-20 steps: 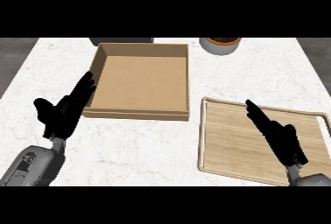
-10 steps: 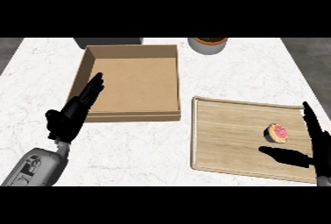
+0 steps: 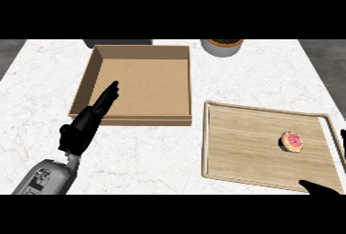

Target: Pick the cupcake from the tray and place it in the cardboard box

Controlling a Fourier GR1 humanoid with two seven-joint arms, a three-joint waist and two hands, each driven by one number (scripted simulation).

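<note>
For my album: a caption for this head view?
Cupcake on tray, open cardboard box alongside, left hand resting.

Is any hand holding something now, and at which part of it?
Nothing is held. The cupcake lies untouched on the tray; the left hand is open.

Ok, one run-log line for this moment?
cupcake: on tray | cardboard box: empty | left hand: open | right hand: mostly hidden, not grasping
</note>
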